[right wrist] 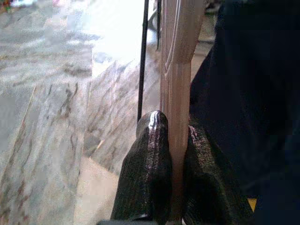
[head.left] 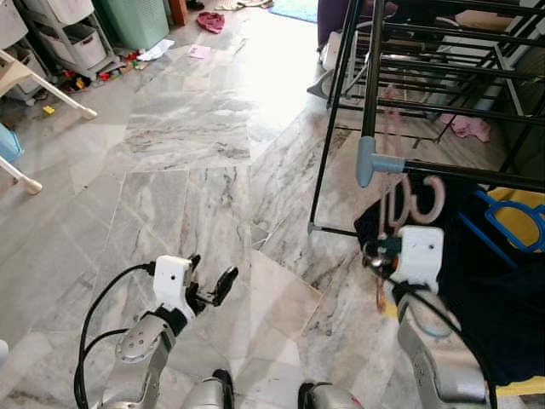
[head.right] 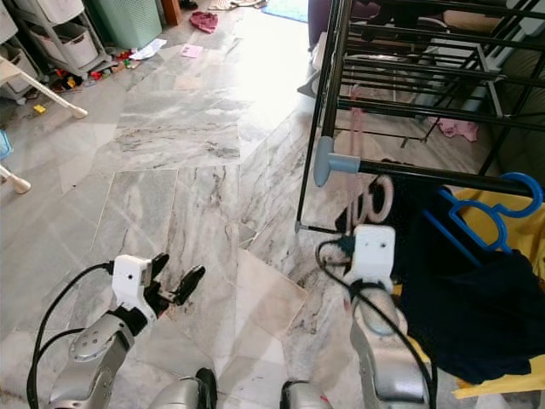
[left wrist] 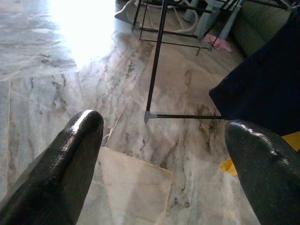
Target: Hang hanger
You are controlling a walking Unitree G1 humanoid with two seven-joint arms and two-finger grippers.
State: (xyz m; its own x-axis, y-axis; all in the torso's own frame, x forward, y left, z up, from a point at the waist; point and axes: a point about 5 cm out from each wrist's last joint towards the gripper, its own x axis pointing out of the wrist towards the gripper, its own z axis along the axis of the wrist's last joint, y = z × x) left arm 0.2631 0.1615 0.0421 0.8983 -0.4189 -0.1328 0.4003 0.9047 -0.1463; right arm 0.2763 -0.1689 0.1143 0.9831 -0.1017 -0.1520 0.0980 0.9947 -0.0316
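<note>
Grey-veined marble floor (head.left: 196, 170) is seen across the room, with a black drying rack (head.left: 375, 77) standing to the robot's right and dark clothing (head.left: 485, 290) draped over its lower part. A blue hanger (head.right: 502, 213) is already hooked on the near rail (head.right: 443, 177). The right end effector (right wrist: 174, 140) is pressed together on the stem of a pale pink hanger (right wrist: 180, 70), pinching it between both black fingers; the hanger's curved hook (head.left: 426, 200) is held up just below the near rail, close to its grey end cap (head.left: 368, 162), and appears not yet seated over the bar. The left end effector (head.left: 209, 285) is held low over the floor with its fingers spread, gripping nothing. The grasp and the carry are judged done; lifting the hook over the rail and letting go are judged to remain.
</note>
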